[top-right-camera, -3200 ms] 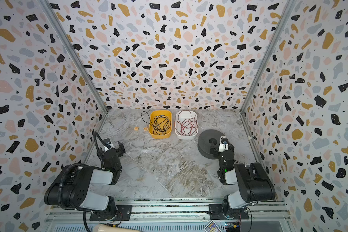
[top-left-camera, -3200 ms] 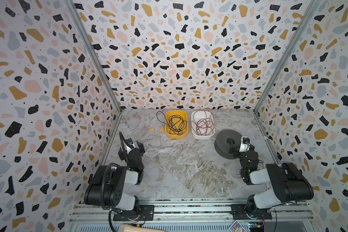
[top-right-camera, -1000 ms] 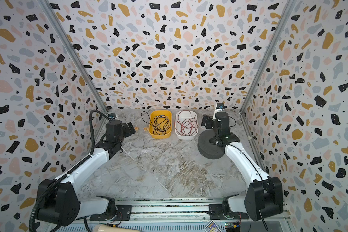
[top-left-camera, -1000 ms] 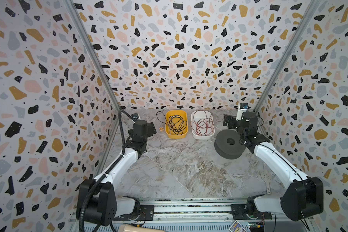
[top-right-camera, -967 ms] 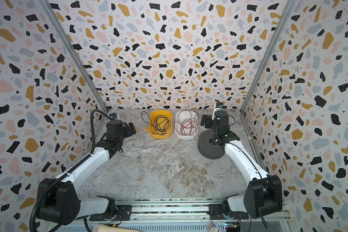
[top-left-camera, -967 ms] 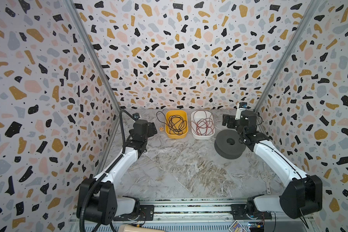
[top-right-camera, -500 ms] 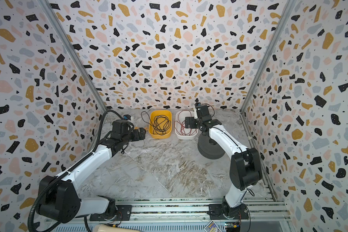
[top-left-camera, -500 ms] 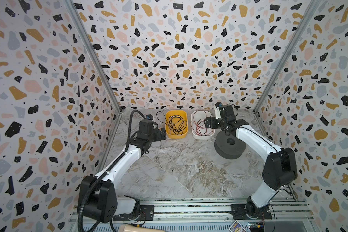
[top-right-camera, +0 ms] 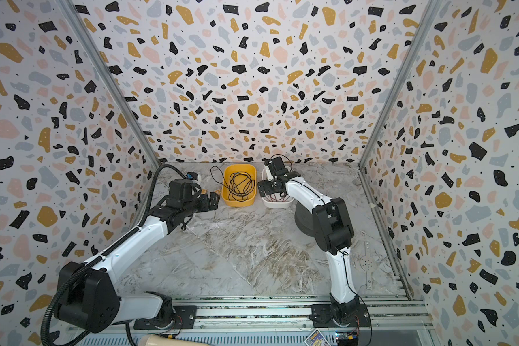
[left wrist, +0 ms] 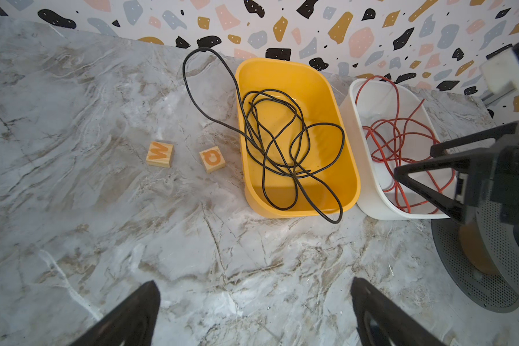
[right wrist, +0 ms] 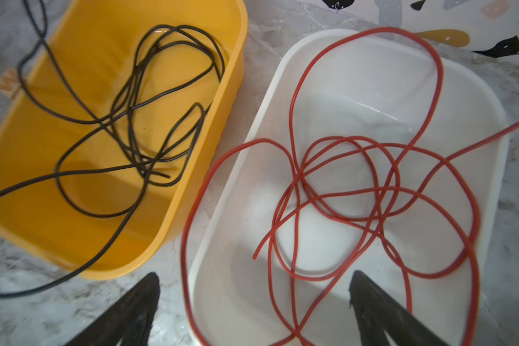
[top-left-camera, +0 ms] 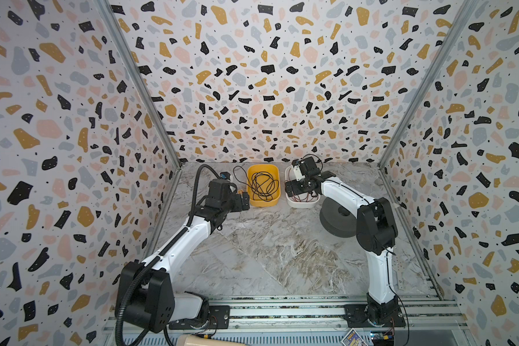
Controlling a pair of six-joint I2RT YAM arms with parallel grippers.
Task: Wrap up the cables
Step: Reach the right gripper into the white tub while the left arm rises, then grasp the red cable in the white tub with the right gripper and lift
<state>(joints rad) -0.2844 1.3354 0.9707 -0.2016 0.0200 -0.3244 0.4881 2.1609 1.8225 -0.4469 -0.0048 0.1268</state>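
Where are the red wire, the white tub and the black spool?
red wire (right wrist: 296,176), right wrist view, where its loops cross.
white tub (right wrist: 321,248), right wrist view, on its bare floor.
black spool (top-left-camera: 333,229), in a top view, on its outer side.

Orange letters mark two wooden blocks lying on the marble table (left wrist: 72,224): one block (left wrist: 160,154) reads "W", the other block (left wrist: 212,159) a rounded "O".

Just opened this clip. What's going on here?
Both arms reach toward the two tubs at the back. The right end effector hovers open over the white tub holding the loose red wire, gripping nothing. The left end effector, also open and empty, faces the yellow tub with the black wire. Wrapping hasn't started.
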